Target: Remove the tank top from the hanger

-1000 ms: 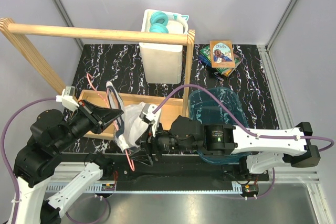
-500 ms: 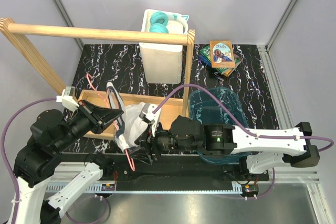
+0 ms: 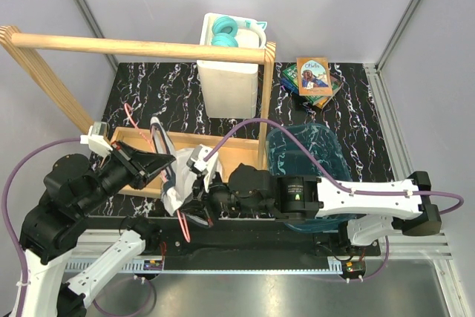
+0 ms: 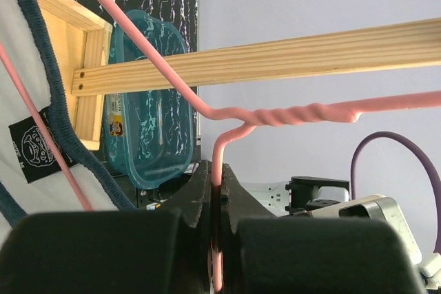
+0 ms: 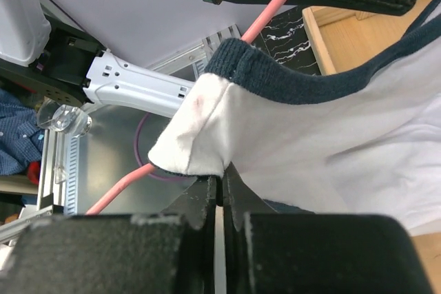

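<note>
The tank top (image 3: 180, 174), white with navy trim, hangs bunched on the pink wire hanger (image 3: 131, 119) between the two arms. In the left wrist view my left gripper (image 4: 218, 178) is shut on the hanger (image 4: 275, 116) just below its twisted neck, with the tank top's navy edge (image 4: 43, 74) at the left. My right gripper (image 5: 220, 182) is shut on a fold of the tank top (image 5: 310, 135) at the shoulder strap, where the hanger wire (image 5: 117, 187) comes out from under the cloth. From above, the right gripper (image 3: 194, 197) sits just right of the left gripper (image 3: 159, 162).
A wooden rack with a thick rail (image 3: 141, 46) stands over the left and middle of the marbled table. A white bin holding teal headphones (image 3: 230, 72) is at the back. Books (image 3: 315, 76) lie back right. A teal see-through tub (image 3: 308, 146) sits under the right arm.
My right gripper has gone from open to shut on the tank top's shoulder, and the right arm has shifted slightly left. The left gripper has kept its hold on the hanger.
</note>
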